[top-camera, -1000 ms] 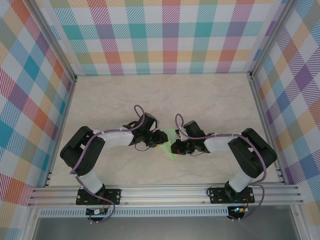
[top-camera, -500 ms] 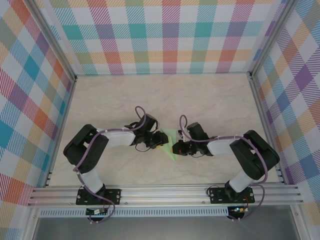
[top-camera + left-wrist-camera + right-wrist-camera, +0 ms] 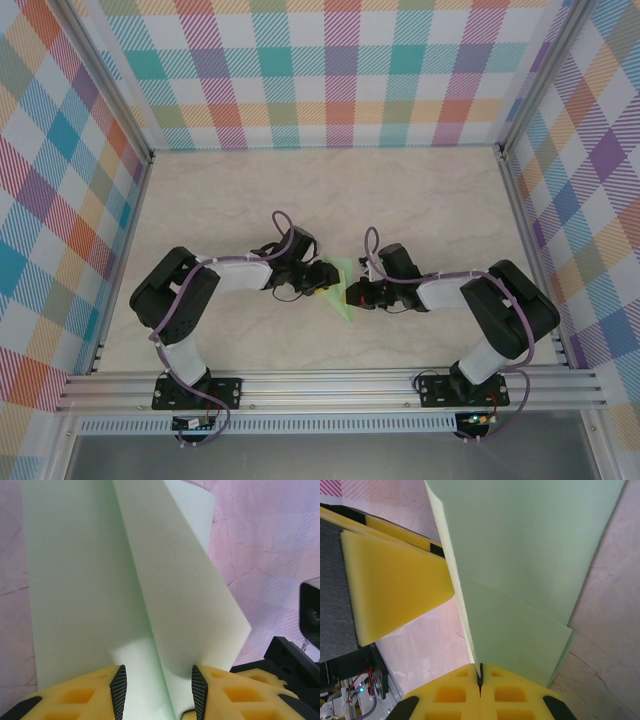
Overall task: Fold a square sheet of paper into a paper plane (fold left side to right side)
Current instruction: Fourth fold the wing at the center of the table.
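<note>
Left gripper point(image 3: 158, 687) wider over marbled table point(image 3: 400, 200)

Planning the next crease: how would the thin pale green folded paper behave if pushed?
The thin pale green folded paper probably bends rather than slides: its raised flap curves. It looks very light, likely to skid on the smooth marbled tabletop were the right gripper not shut on its edge.

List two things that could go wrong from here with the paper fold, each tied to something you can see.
The right hand pinches the paper by one edge; a pull might tear it or drag the crease askew.
The left hand stands open around a flap that seems raised; left unpressed, that flap may spring back and undo the fold.
</note>
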Motion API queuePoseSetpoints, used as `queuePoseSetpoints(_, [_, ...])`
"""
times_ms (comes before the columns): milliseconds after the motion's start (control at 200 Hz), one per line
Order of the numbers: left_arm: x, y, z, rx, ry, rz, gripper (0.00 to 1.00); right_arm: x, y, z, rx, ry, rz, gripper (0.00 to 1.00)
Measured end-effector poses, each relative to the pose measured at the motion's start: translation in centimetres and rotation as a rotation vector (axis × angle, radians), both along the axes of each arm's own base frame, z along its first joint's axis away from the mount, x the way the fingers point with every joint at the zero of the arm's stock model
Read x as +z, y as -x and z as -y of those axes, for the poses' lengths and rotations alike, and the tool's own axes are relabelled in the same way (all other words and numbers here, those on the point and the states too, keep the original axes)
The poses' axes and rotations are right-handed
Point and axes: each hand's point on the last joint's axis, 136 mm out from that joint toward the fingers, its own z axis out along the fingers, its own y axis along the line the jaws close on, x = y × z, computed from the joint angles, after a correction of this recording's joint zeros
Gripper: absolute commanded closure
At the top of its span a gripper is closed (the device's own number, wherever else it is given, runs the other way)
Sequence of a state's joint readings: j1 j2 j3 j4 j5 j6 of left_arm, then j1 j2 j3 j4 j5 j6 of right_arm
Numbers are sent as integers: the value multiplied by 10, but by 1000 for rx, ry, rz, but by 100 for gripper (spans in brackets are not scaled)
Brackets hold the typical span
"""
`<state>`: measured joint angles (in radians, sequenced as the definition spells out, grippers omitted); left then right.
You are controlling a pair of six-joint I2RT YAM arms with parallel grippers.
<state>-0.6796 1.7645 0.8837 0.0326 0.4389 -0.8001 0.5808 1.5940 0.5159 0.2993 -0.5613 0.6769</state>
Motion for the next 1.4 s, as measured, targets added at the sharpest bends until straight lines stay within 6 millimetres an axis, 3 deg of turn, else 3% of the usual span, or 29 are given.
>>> queuePoseSetpoints(1400, [-7,-3,6,-2,14,-23,57,-12,0,2,-10,-11,-44,95])
